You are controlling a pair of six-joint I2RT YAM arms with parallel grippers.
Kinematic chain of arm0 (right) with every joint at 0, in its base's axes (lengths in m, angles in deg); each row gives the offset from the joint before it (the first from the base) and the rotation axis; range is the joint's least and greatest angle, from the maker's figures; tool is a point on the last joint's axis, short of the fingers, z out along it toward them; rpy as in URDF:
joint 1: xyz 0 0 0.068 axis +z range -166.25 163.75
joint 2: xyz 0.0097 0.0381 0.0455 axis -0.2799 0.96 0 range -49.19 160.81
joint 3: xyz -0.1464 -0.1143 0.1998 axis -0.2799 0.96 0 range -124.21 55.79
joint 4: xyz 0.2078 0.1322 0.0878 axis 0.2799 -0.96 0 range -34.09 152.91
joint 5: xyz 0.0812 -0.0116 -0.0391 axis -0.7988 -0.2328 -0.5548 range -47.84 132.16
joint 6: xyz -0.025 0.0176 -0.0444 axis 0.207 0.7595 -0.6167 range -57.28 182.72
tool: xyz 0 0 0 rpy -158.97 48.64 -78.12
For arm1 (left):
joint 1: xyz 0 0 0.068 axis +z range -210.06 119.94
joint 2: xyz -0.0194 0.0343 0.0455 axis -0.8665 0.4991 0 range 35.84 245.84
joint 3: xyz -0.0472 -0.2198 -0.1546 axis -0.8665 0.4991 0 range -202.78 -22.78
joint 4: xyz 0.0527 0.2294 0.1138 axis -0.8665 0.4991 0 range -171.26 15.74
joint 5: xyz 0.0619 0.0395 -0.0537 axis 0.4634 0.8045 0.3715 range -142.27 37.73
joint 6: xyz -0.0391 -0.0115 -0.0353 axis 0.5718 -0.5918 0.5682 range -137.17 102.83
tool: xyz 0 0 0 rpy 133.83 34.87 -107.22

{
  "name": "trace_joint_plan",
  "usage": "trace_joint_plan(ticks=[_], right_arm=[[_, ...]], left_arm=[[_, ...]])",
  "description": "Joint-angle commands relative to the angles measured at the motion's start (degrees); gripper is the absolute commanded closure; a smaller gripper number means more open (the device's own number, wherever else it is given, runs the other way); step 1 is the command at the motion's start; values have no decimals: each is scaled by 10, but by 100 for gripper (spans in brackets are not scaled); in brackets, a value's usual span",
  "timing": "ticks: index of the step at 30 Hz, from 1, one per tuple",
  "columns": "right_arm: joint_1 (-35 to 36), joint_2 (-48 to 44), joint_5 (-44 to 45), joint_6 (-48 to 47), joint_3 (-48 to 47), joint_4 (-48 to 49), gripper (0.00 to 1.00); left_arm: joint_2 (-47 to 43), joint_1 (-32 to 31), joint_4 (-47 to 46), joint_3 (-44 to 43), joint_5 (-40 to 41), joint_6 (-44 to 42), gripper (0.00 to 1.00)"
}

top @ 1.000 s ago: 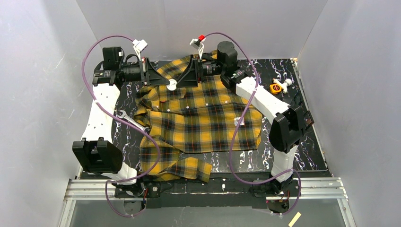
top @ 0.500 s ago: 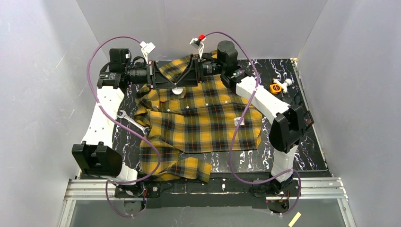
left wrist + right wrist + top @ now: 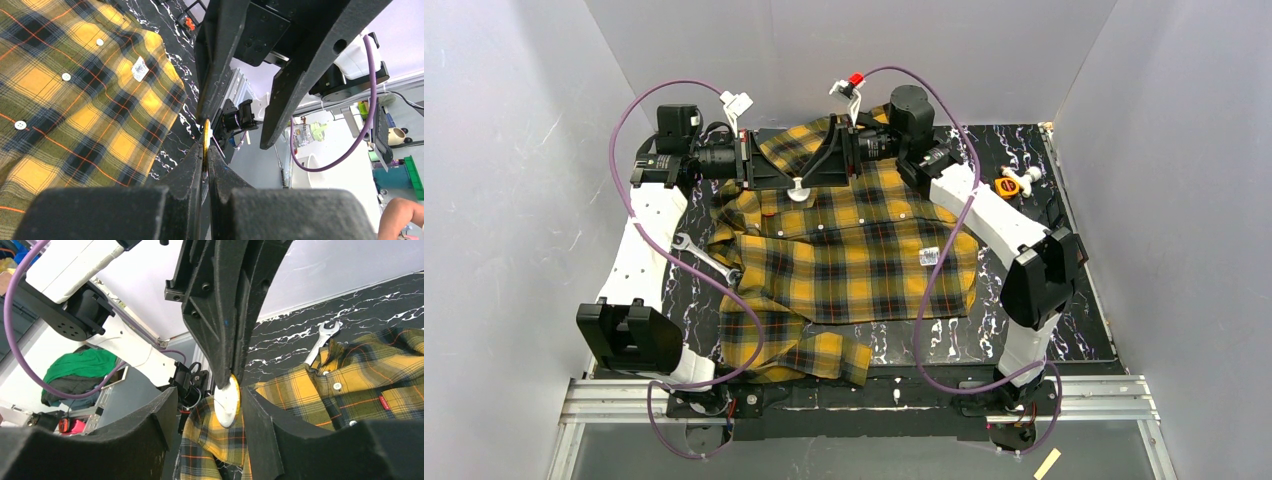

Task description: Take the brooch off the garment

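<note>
The brooch (image 3: 227, 402), a cream-white disc with a gold edge, is pinched between the two fingers of the left tool (image 3: 205, 155), which are pressed together on it so that only its thin rim shows from that wrist's camera. It is held on edge at the far side of the scene, above the collar end of the garment (image 3: 854, 250). Plaid cloth lies directly under it, and I cannot tell whether it is pinned to the fabric or free of it.

The right tool (image 3: 207, 392) faces the left one from the opposite side. Its fingers stand apart, one on each side of the brooch and of the left tool's tips. One of them is just beside the disc's rim (contact or a sliver of gap, the pictures do not settle it).

The garment is spread flat over the middle of the black marbled desk (image 3: 1044, 300), front up, its row of white snaps running across it. Its small white label (image 3: 931, 256) is on the right part of the cloth, well apart from the brooch. One sleeve of the shirt reaches the near edge of the desk by the left arm's base.

A silver wrench (image 3: 705, 256) lies on the desk at the shirt's left edge, one end touching the cloth. A small orange-and-white object (image 3: 1014, 183) sits near the far right corner of the desk, apart from the shirt.
</note>
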Motion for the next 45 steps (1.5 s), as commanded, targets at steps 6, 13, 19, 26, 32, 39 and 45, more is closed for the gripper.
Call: trace_joint_plan(ticks=[6, 13, 19, 26, 32, 39, 45], right_arm=[[-1, -27, -5, -43, 12, -24, 43], [6, -24, -4, -56, 12, -39, 48], [8, -22, -5, -58, 14, -41, 52], [9, -15, 4, -77, 2, -66, 58], [11, -12, 7, -94, -7, -92, 62], [12, -13, 7, -108, -10, -110, 68], [14, -11, 7, -115, -18, -133, 68]], left_arm=[[-27, -6, 0, 0, -15, -2, 100], [-27, -6, 0, -2, -20, 0, 100], [-26, -6, 0, -4, -19, 0, 100], [-26, -10, -1, -5, -15, 0, 100], [-29, -14, -1, -7, -10, 1, 100], [-30, -20, -2, -9, -5, -2, 100], [-32, -24, -1, -7, 1, -8, 100]])
